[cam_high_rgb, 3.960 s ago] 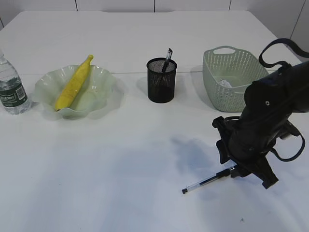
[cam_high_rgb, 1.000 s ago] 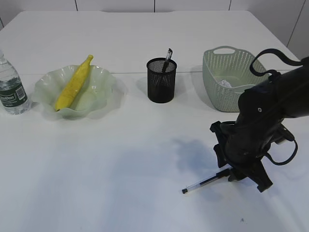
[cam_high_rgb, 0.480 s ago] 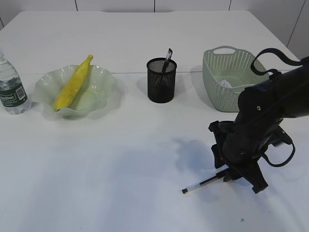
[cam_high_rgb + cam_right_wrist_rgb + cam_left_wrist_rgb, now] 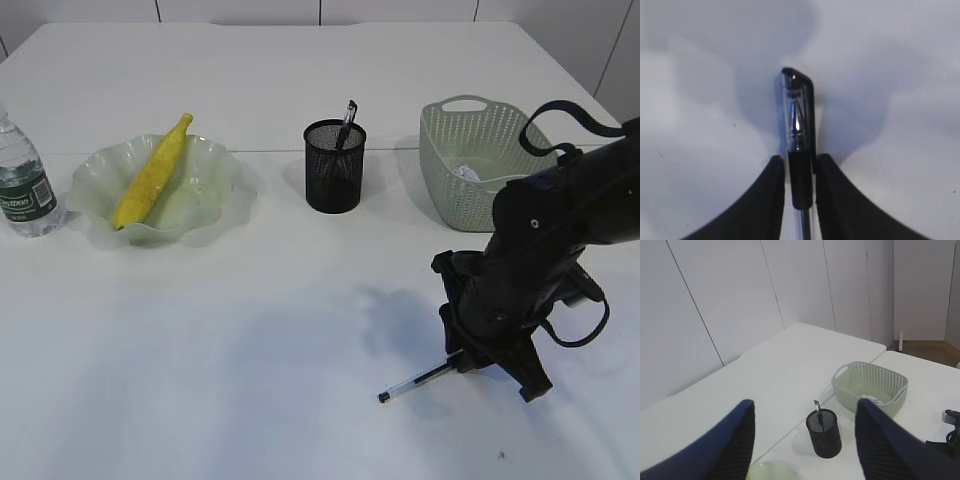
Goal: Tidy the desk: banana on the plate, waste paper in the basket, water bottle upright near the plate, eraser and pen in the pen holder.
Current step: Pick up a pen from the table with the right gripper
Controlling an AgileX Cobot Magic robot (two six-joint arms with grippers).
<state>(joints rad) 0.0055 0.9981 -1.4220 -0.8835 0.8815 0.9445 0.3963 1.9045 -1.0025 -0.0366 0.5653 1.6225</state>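
Right wrist view: right claw (image 4: 800, 200) closing on a clear black-capped pen (image 4: 799, 135); left claw (image 4: 802, 450) apart.

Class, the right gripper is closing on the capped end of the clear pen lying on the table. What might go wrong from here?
1. The right gripper is closing on the clear pen near one end, so it may swing or slip when lifted.
2. The black mesh pen holder already holds a pen and looks light; a clumsy insertion might tip it.
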